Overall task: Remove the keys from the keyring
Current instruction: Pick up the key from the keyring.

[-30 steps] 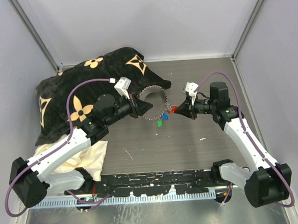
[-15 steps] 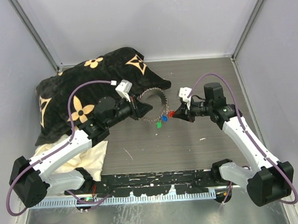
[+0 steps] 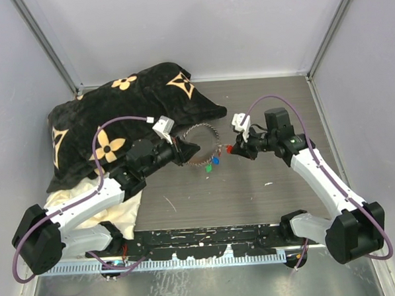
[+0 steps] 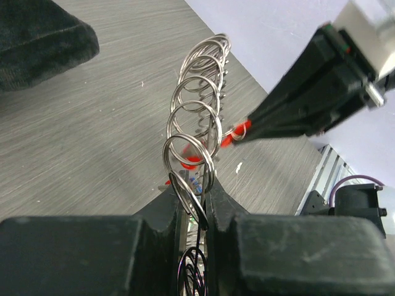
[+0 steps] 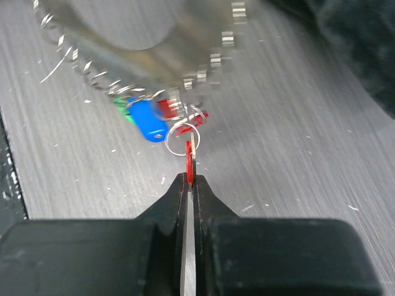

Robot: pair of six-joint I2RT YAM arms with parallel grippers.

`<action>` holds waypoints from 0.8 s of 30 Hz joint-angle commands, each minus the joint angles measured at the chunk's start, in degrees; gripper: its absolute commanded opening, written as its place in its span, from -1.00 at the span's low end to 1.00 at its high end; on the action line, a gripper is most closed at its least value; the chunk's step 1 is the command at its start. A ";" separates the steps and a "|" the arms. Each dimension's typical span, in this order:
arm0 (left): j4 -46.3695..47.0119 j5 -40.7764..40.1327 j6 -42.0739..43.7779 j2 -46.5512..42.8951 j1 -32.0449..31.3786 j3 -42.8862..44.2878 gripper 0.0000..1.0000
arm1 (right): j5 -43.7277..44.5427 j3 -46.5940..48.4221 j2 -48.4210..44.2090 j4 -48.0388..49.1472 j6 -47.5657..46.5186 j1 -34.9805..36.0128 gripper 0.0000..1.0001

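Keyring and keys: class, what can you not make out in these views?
- Top view: the keys are too small to count.
- Right wrist view: the keyring is blurred, close to the lens.
- Left wrist view: the left hand hides part of the coil.

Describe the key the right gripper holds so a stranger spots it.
By the black pillow's right corner is the keyring. On its right side, the red key is pinched in the right gripper; the blue key and green key are ungripped.

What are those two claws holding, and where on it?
Left gripper pinches one coil of the keyring; right gripper clamps a red key by its plastic head.
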 commanded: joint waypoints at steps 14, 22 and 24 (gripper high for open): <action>14.99 -3.31 1.69 -0.77 0.33 -4.44 -1.00 | -5.94 2.50 -2.28 0.36 0.29 -3.88 -0.98; 18.11 -4.30 0.34 0.69 0.33 -5.99 -1.00 | -4.92 3.29 -2.21 0.29 1.14 -4.04 -0.98; 18.86 -4.30 -0.14 1.29 0.31 -6.54 -0.96 | -4.94 3.51 -2.21 0.34 1.37 -4.02 -0.98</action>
